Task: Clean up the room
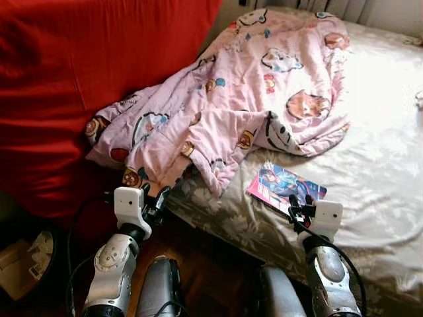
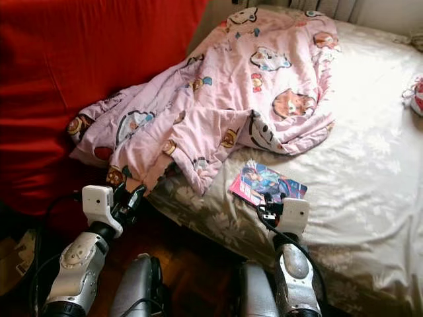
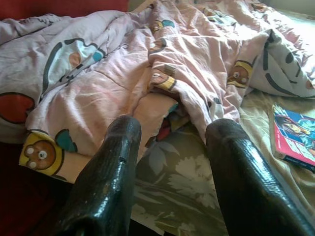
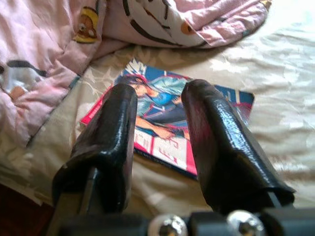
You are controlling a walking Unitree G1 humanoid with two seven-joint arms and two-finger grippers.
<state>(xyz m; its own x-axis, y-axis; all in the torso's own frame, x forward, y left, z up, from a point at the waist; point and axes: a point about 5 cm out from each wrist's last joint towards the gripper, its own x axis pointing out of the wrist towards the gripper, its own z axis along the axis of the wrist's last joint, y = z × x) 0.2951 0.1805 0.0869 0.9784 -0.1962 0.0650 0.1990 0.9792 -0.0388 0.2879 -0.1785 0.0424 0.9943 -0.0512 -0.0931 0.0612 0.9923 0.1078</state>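
A crumpled pink blanket (image 1: pixel 244 99) with cartoon prints lies across the bed (image 1: pixel 383 165), one corner hanging over the near edge. A colourful comic book (image 1: pixel 285 186) lies flat on the floral sheet just past that edge. My left gripper (image 1: pixel 157 198) hovers open at the bed's corner, its fingers (image 3: pixel 118 162) pointing at the blanket's hanging edge (image 3: pixel 98 98). Just short of the book (image 4: pixel 157 118), my right gripper (image 1: pixel 296 210) is open, and nothing sits between its fingers (image 4: pixel 216 137).
A big red cushion or cover (image 1: pixel 66 79) fills the left side beside the bed. Dark wooden floor (image 1: pixel 205 264) lies between me and the bed. A dark bin with papers (image 1: pixel 26 261) stands at the lower left. A small red and white object (image 2: pixel 416 92) lies at the bed's far right.
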